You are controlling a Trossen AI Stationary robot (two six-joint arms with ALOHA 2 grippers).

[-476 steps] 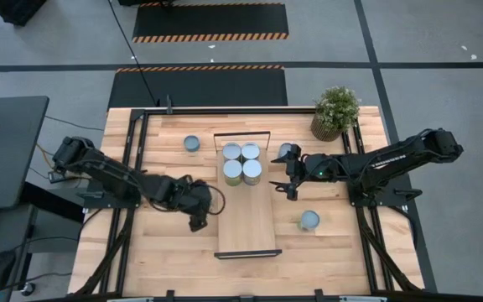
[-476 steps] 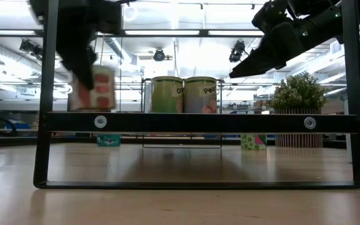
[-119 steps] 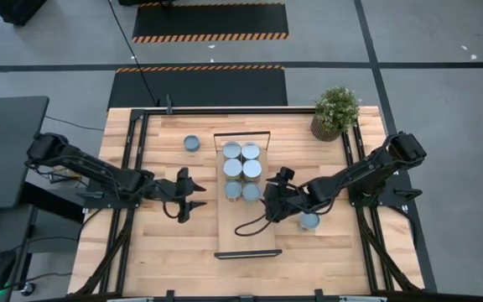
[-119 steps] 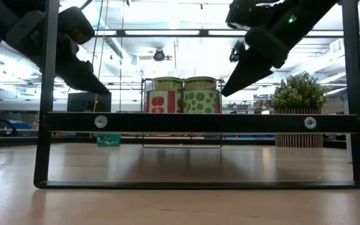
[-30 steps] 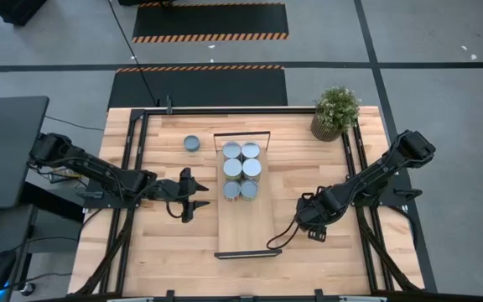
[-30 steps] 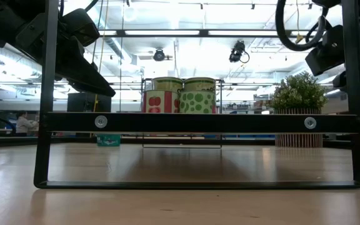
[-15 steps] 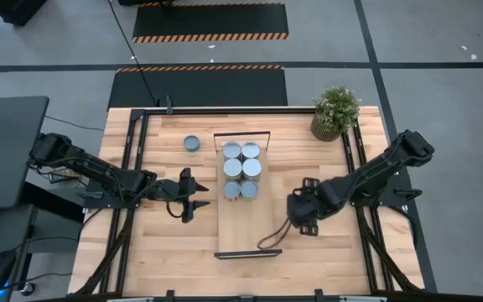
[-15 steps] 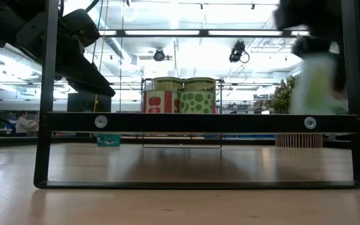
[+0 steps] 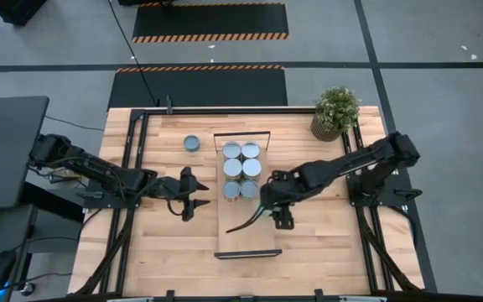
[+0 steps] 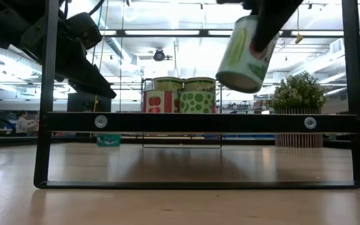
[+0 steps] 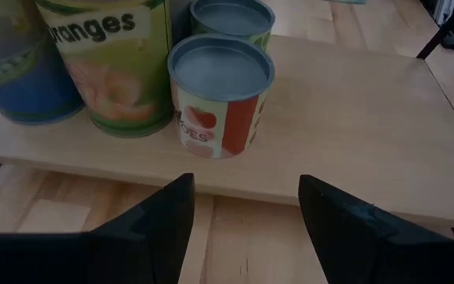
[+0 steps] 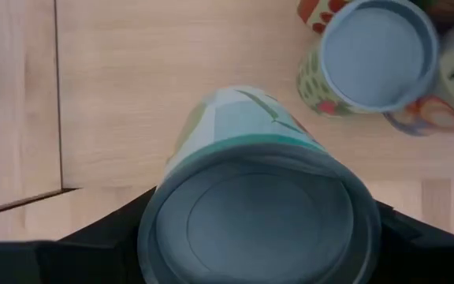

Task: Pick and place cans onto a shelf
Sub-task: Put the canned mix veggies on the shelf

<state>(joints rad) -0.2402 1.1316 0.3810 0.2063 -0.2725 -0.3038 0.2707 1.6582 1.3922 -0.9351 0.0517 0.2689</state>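
Above the shelf (image 9: pixel 250 231), right pincer (image 9: pixel 272 204) clamps a can (image 10: pixel 245 47); left pincer (image 9: pixel 198 195) waits apart.

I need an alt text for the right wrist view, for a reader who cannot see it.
The right gripper holds a can with a grey metal top above the light-wood shelf. Beyond it, more cans already stand together on the shelf.
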